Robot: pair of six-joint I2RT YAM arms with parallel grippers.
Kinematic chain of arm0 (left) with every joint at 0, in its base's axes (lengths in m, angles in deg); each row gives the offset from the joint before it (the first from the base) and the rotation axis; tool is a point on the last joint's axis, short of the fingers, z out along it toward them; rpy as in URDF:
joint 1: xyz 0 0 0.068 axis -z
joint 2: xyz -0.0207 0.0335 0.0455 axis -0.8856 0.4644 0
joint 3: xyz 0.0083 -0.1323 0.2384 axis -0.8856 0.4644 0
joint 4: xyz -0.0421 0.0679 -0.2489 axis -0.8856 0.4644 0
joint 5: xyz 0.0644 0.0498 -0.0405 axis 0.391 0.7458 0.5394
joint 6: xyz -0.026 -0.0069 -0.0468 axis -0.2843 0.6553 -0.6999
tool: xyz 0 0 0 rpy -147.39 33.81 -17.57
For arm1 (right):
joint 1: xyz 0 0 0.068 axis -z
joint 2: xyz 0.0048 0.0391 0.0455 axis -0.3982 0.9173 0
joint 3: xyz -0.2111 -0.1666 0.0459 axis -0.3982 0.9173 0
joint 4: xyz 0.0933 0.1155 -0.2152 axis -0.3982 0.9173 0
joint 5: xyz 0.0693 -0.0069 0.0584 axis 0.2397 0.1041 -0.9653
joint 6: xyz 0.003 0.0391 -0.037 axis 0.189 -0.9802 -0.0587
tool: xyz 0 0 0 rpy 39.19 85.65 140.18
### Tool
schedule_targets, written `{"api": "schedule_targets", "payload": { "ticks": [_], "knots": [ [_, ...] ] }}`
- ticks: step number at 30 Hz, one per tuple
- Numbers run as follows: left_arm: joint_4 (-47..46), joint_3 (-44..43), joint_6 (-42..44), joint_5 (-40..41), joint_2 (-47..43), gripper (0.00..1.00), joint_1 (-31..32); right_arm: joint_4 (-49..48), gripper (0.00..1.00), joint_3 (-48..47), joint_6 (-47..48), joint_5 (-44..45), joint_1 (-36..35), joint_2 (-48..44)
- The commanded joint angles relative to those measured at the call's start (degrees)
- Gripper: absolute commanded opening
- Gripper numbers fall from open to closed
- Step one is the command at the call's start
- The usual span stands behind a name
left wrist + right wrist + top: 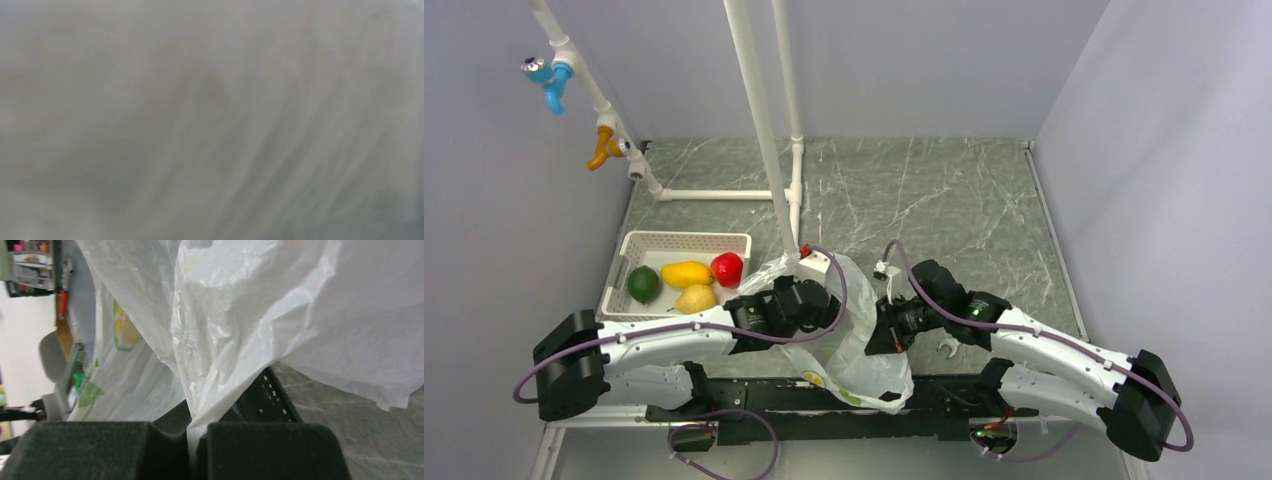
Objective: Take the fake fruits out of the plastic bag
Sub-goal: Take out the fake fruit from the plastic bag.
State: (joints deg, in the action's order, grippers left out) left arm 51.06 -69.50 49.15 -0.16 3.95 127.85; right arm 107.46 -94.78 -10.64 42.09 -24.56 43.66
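At near edge of table (pixel 944 200), between both arms: crumpled plastic bag (pixel 859 350). Fold of it pinched flat in right gripper (pixel 192 450). Beside it, left gripper (pixel 824 305) sits in bag mouth, jaws hidden, state unclear; its camera shows only blurred white film. Four fake fruits lie in white tray (pixel 686 238) at left: green (pixel 643 284), orange-yellow (pixel 686 272), red (pixel 727 268), yellow (pixel 695 298).
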Motion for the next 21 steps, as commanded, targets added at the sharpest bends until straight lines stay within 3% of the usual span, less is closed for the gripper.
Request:
{"api": "schedule_targets", "payload": {
  "ticks": [1,7,11,16,21],
  "knots": [
    [-4.5,2.6,0.1,-0.2,-4.1,0.98,-0.6,-5.9,0.00,2.0,-0.1,8.9,-3.4,-1.0],
    [-12.3,10.1,-0.4,-2.3,-7.2,0.92,-0.7,-6.0,0.00,3.5,0.3,14.5,-7.2,-0.4],
    [-15.2,8.3,-0.3,0.7,-2.4,0.88,-0.7,-7.0,0.00,3.4,0.2,14.4,-8.4,1.3],
    [-5.1,-1.1,-3.5,9.6,7.5,0.87,-0.7,-7.2,0.00,2.5,-0.6,14.7,-9.3,0.8],
    [-1.3,-5.0,-2.1,12.9,11.7,0.91,-0.7,-6.0,0.00,2.1,-0.9,15.3,-9.4,-0.2]
  ]
}}
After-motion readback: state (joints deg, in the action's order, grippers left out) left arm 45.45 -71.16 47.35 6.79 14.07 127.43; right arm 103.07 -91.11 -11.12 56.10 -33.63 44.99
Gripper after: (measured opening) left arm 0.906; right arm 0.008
